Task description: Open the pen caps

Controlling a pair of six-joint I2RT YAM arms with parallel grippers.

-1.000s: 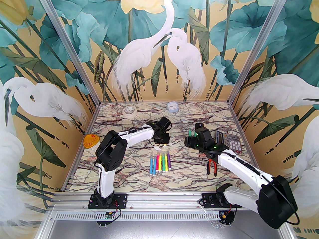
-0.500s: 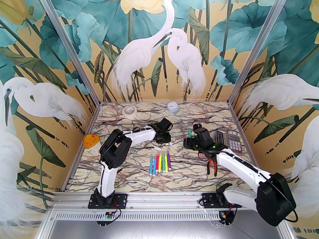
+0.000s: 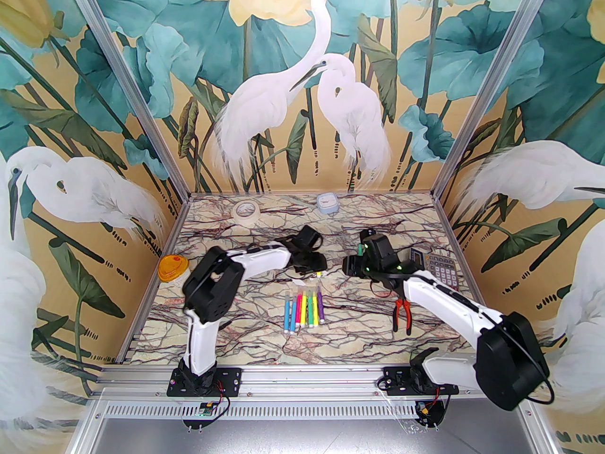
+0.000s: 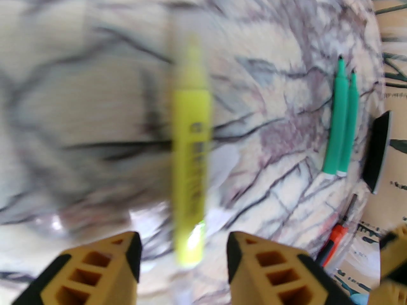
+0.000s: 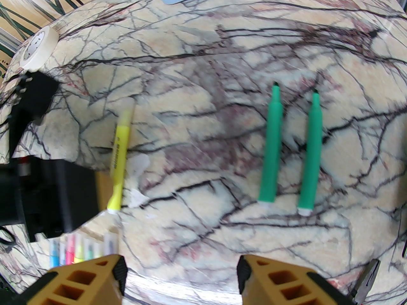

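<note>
A yellow marker [image 4: 190, 151] lies on the marble table with a clear-whitish pen cap [image 5: 127, 106] on its far end. My left gripper [image 4: 182, 249] is open, and the marker's near end sits loose between its fingers, blurred. Two green markers [image 5: 270, 145] lie side by side with bare tips and no caps. My right gripper [image 5: 179, 275] hangs open above the table in front of them, holding nothing. Two flat white patches of the marble show beside the yellow marker. Several capped markers [image 3: 302, 308] lie in a row at the table's middle. From above, the left gripper [image 3: 312, 268] and right gripper [image 3: 355, 260] face each other.
Red-handled pliers [image 3: 402, 315] lie under the right arm, with a calculator [image 3: 437, 267] behind them. A tape roll [image 3: 246, 212] and a small blue box [image 3: 327, 203] stand at the back. An orange-lidded cup [image 3: 172, 268] stands at the left edge.
The right gripper has moved left and toward the back, over the green markers. The left arm's elbow swung left again and its gripper dipped slightly over the yellow marker.
</note>
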